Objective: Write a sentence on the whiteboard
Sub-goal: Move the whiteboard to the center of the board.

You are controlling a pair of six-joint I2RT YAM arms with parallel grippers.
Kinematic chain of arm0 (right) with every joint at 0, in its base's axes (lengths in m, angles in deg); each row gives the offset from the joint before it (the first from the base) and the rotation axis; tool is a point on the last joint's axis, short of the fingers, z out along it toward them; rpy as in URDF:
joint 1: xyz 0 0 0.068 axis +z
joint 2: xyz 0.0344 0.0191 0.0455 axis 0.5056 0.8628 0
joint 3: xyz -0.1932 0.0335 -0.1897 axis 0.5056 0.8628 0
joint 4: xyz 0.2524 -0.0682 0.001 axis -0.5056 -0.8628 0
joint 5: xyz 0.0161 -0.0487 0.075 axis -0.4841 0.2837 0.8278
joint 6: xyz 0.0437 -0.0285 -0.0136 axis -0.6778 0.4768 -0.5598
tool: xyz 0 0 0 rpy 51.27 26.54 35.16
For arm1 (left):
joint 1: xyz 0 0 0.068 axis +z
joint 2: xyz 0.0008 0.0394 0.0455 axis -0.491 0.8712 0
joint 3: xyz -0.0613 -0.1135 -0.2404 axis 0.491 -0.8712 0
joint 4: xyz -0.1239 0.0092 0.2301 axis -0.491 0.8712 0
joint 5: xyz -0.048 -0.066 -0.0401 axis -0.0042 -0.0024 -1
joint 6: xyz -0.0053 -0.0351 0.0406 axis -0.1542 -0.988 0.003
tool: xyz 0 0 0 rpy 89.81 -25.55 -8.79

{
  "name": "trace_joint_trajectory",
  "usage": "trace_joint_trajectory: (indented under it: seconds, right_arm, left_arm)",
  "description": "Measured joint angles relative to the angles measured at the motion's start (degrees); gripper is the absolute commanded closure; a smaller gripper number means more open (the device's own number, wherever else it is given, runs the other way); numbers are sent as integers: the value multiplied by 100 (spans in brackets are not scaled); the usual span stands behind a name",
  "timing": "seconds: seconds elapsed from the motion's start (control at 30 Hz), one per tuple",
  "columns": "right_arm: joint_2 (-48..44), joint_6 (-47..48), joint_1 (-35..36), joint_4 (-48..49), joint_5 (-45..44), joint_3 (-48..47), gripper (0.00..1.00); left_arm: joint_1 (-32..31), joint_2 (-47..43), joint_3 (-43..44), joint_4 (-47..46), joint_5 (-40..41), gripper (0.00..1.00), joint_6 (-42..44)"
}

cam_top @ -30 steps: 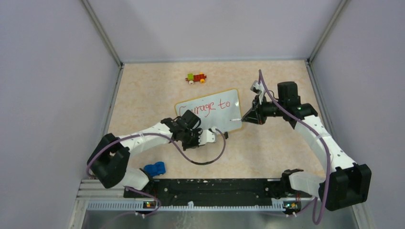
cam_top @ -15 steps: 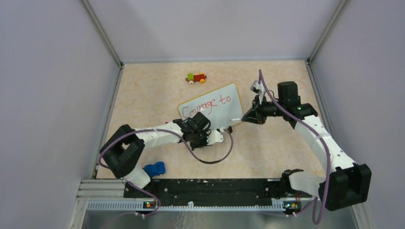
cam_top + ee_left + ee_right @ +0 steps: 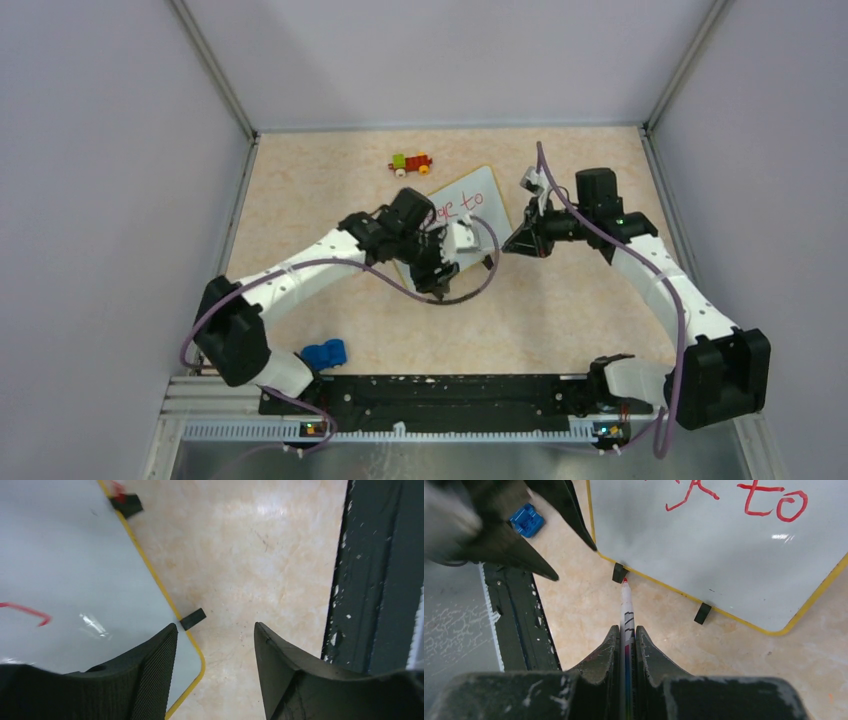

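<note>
The whiteboard (image 3: 478, 190) lies tilted on the table, with a yellow-tan rim and black feet (image 3: 192, 619). The sentence in red reads "to" (image 3: 774, 500) after part of a word; my left arm hides the rest. My left gripper (image 3: 441, 284) is open and empty above the board's near corner (image 3: 75, 580), one finger (image 3: 150, 670) over the board and the other over the table. My right gripper (image 3: 514, 244) is shut on a white marker (image 3: 627, 612). Its red tip is off the board, beside a black foot (image 3: 619, 572).
A small red, green and yellow toy train (image 3: 411, 163) stands behind the board. A blue block (image 3: 323, 354) lies near the left arm's base and shows in the right wrist view (image 3: 526, 520). A black rail (image 3: 430, 393) runs along the near edge.
My left arm has swung away from me and to the right, now over the board's near side. The board has turned and shifted toward the back right. My right gripper has hardly moved.
</note>
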Motion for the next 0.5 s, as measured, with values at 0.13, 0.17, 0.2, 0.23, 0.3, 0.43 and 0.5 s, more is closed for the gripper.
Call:
trace_joint_trajectory:
  seconds: [0.13, 0.17, 0.2, 0.23, 0.3, 0.43, 0.5]
  right_arm:
    - [168, -17, 240, 116, -42, -31, 100]
    - [190, -17, 339, 136, -63, -35, 100]
    - [216, -15, 503, 151, -116, -50, 100]
    - [240, -13, 647, 186, -164, -68, 100]
    - [271, -11, 988, 323, -310, -83, 100]
    - [310, -37, 1569, 767, -684, -81, 100]
    - [339, -37, 1786, 994, -881, -81, 100]
  left_arm:
    - [997, -323, 839, 254, -767, 32, -457]
    - [1377, -352, 1010, 221, -861, 32, -636]
    - [1633, -358, 1108, 184, -901, 31, -782]
    - [1945, -358, 1189, 140, -909, 31, -966]
    - [2343, -313, 1224, 98, -960, 30, -1307]
    - [2590, 20, 1222, 92, -1292, 30, -1792]
    - [2667, 260, 1224, 85, -1532, 30, -1965]
